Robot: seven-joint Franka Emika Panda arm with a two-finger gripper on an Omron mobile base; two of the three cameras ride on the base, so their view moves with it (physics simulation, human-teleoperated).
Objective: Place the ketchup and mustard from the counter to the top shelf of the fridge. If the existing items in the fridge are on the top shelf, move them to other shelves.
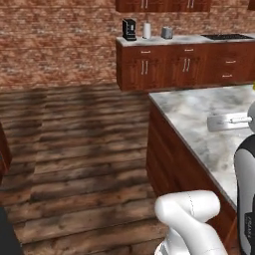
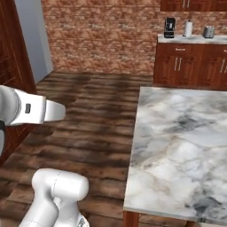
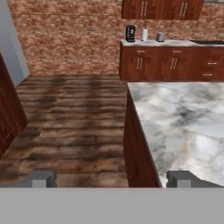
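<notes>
Only leftward, a wooden floor beside marble island counter (image 1: pixel 199 112).

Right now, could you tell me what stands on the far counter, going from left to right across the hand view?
Coffee machine → white paper towel roll → toaster → stovetop, all on the far counter against the brick wall.

No legible text, labels, brands, numbers or signs found on any surface, appliance or cabinet inspected.
</notes>
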